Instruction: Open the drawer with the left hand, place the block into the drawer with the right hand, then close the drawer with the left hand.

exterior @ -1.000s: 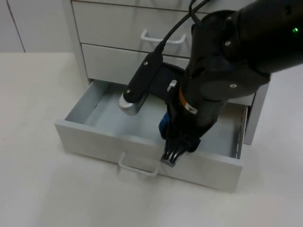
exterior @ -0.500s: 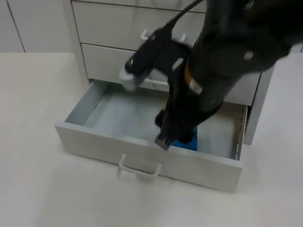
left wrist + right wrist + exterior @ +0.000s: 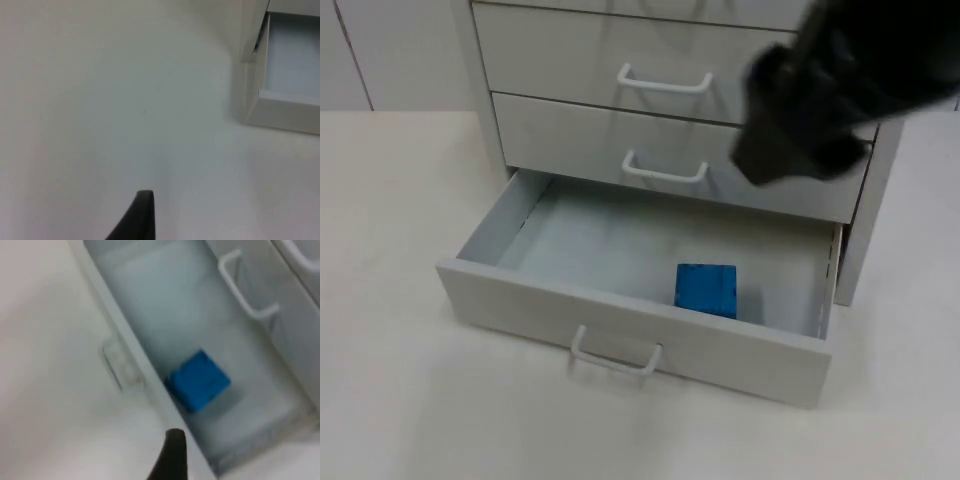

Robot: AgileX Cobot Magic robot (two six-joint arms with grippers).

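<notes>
Block (image 3: 706,289) lies near the open drawer's (image 3: 620,320) front wall; left gripper (image 3: 136,220), grip unreadable, faces the drawer's corner.

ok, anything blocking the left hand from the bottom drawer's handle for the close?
Nothing visible. The drawer is open with the blue block resting inside it, and the handle on its front has bare table before it. The right arm is up by the cabinet.
</notes>
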